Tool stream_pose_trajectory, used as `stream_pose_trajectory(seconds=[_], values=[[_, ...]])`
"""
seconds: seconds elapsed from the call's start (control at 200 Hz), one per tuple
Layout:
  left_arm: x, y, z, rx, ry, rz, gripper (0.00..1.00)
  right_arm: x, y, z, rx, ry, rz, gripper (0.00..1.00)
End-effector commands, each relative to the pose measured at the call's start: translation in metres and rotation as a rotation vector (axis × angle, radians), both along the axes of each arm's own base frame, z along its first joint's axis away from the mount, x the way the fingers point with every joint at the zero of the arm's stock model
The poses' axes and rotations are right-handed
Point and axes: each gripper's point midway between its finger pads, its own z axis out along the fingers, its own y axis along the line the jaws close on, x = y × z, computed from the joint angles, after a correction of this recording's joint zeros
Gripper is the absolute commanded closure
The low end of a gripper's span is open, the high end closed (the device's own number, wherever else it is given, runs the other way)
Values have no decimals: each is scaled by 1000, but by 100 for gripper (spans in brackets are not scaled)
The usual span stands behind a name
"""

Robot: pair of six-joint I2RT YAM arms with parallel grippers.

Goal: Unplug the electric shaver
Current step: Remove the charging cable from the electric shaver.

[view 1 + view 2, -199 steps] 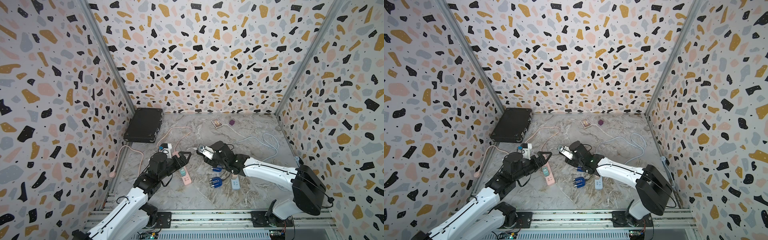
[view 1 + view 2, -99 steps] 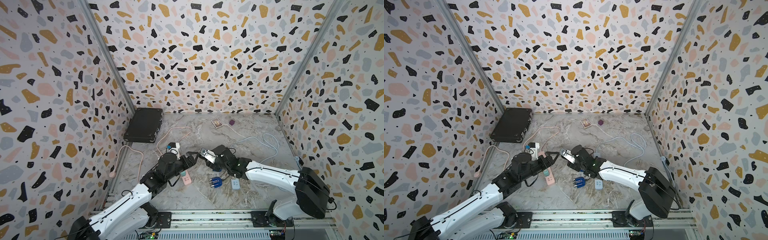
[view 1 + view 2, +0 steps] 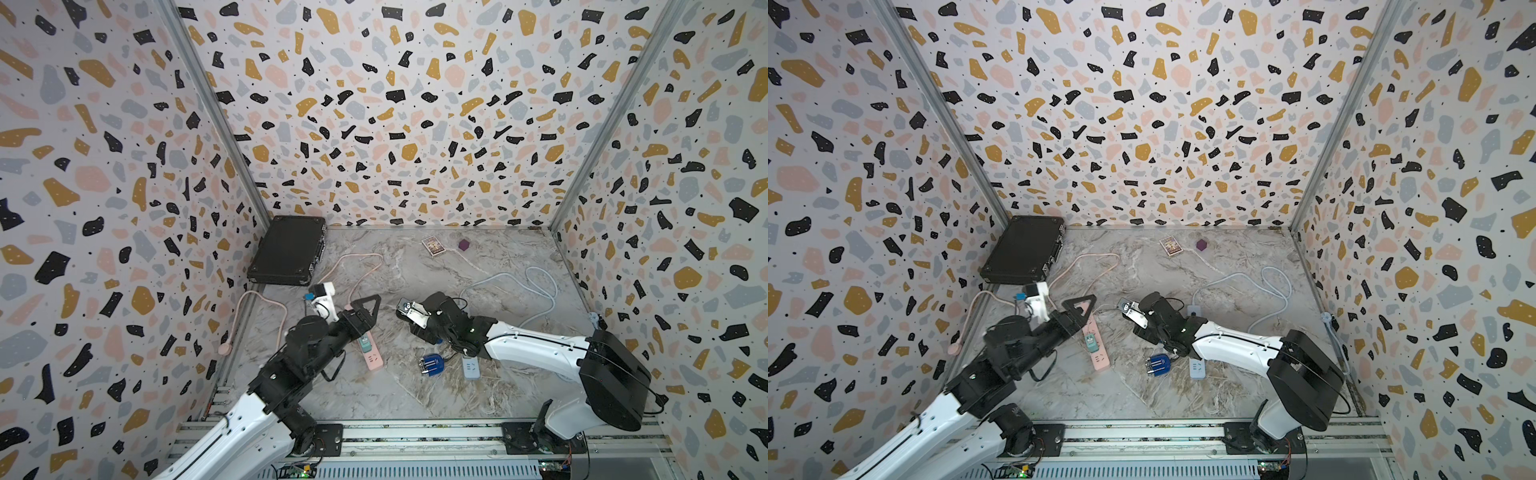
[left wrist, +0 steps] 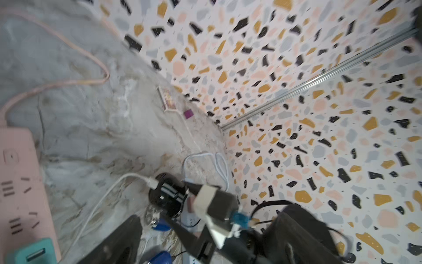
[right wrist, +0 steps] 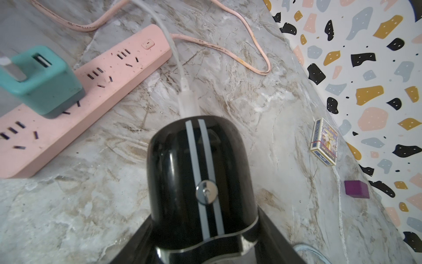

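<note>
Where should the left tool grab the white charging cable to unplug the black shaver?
Probably grip the white connector sleeve where it enters the end of the black electric shaver, from the pink power strip side; it sticks straight out, thicker than the white cable.

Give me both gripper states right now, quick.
Left gripper: open, holding nothing.
Right gripper: closed on the electric shaver.
</note>
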Motion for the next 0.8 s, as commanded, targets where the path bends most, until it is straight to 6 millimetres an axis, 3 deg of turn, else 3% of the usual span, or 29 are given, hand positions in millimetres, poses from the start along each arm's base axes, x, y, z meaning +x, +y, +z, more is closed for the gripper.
stream_pose_trajectory(seconds=[0.0,0.235,0.551,0.796], values=[[0,-20,13,-153,-23,-49,8,3,10,33,92,-36,-7,73],[-3,-25,25,-130,-60,-37,6,1,9,35,87,-38,1,73],[4,-37,9,-128,-25,-50,4,-12,16,47,113,-42,32,74],[8,-35,-5,-98,-3,-27,7,-24,14,61,113,-81,42,74]])
